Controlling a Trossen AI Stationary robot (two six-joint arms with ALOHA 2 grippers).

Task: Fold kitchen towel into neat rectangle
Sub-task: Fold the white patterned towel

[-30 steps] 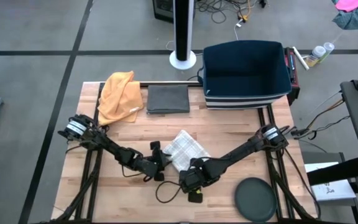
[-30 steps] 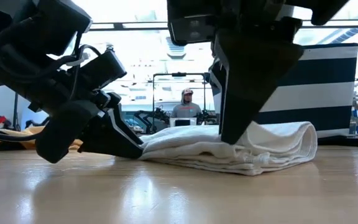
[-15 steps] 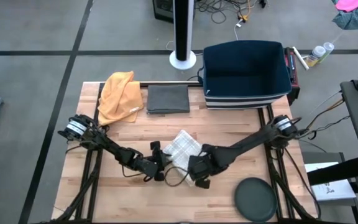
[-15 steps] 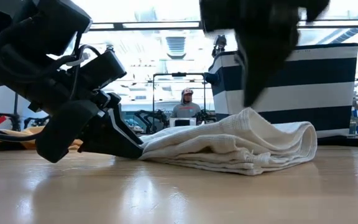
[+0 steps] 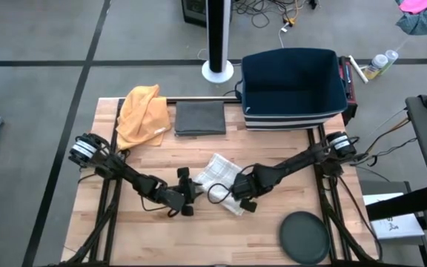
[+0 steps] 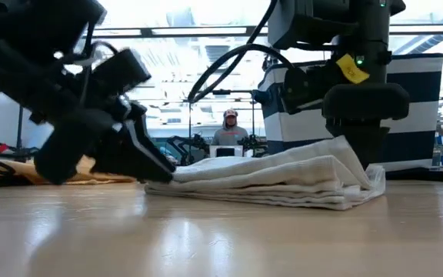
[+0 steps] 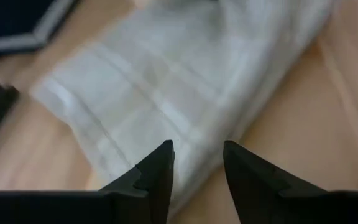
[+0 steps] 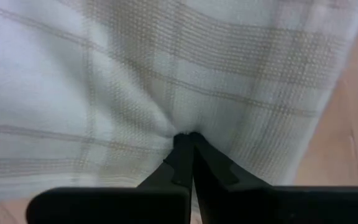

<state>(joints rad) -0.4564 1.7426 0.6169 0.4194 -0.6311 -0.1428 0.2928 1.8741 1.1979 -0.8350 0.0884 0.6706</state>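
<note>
Since a second ago, finds the right claw (image 5: pixel 245 194) moved from the near side of the towel (image 5: pixel 221 182) across to its right-hand side, and gone from parted to pinched. Finds the towel changed too: raised to a peak at its right end in the low view (image 6: pixel 268 181), and drawn out a little toward the near right. Finds the left arm raised slightly.

Places the white checked towel near the middle of the surface (image 5: pixel 124 222), folded in layers, lying on the bare wood between the two claws.

Shows the right claw (image 8: pixel 188 146) closed tight on a small tuck of the fabric (image 8: pixel 135 62), with the weave puckered at the fingertips; stands upright over the towel's right end in the low view (image 6: pixel 360 154).

Shows the left claw (image 5: pixel 186 194) low at the towel's left edge, fingers apart (image 7: pixel 197 155), the towel's edge (image 7: pixel 166 81) just ahead of the tips; tips are raised a little above the wood at that edge in the low view (image 6: pixel 156 173).

Leaves an orange cloth (image 5: pixel 143 115) and a folded grey cloth (image 5: pixel 200 118) side by side at the far edge, a navy striped bin (image 5: pixel 293 87) at the far right, and a dark round disc (image 5: pixel 305 237) at the near right. Catches a person (image 6: pixel 229 131) in the room behind.
</note>
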